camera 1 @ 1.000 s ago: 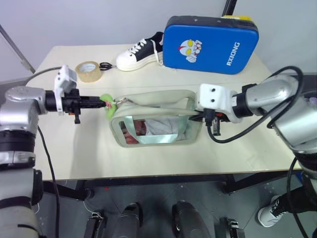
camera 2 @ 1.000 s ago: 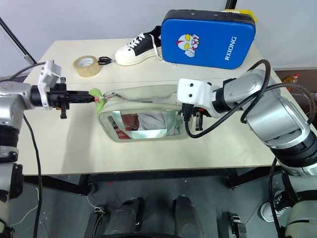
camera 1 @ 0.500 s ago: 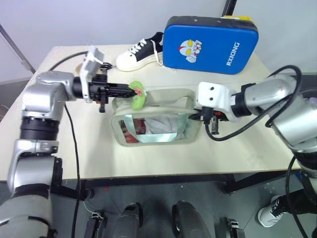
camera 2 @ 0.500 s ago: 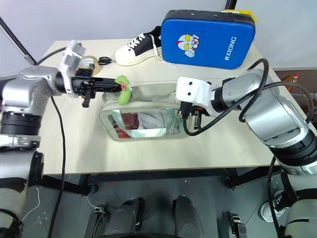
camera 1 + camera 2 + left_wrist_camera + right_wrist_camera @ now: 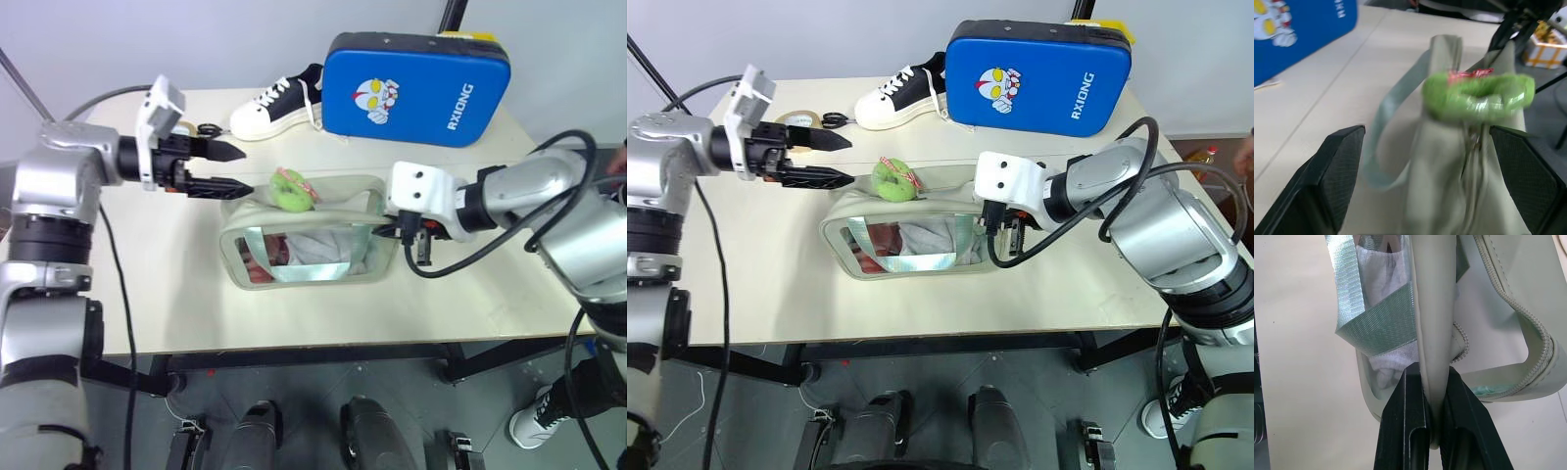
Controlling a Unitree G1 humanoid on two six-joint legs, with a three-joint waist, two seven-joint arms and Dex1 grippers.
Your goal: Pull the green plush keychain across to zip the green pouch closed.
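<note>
Keychain [image 5: 293, 189] free atop pouch [image 5: 304, 235] | beside spread left jaws

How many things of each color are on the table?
Green: 2, the green pouch and the green plush keychain
Blue: 1, the case
Black-and-white: 1, the shoe
Black: 1, the scissors
Tan: 1, the tape roll
Total: 6
</note>
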